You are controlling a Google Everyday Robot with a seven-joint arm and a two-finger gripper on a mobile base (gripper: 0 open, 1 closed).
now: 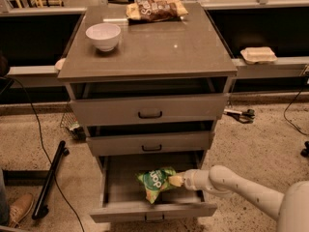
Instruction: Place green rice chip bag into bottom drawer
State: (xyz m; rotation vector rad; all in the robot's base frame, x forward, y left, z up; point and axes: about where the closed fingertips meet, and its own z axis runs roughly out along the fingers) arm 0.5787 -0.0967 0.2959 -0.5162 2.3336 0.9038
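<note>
Going from the left: a white ceramic bowl sat on the grey bench top, with a brown-and-tan snack bag at the back edge, both well away from my job. Below were the two upper grey drawers, each cracked open a bit, and the wide, shallow grey bottom drawer was pulled right out.

The crinkly bright green rice chip bag was inside it, about mid-drawer. It was tilted, with its lower end down near the front panel. My jaws were just right of it, inside the drawer and pinched shut on the bag's right edge. My white arm reached in from the right across the drawer's side wall.

Here's what I figured could go wrong. The bag looked tipped rather than flat, so letting go might leave it leaning on the front panel, where it'd snag when the drawer shut. Crinkly foil likes to cling to jaws too, so a fast pull-out could drag it along. My arm was also close to that side wall, so a sloppy retreat could bump the drawer.
</note>
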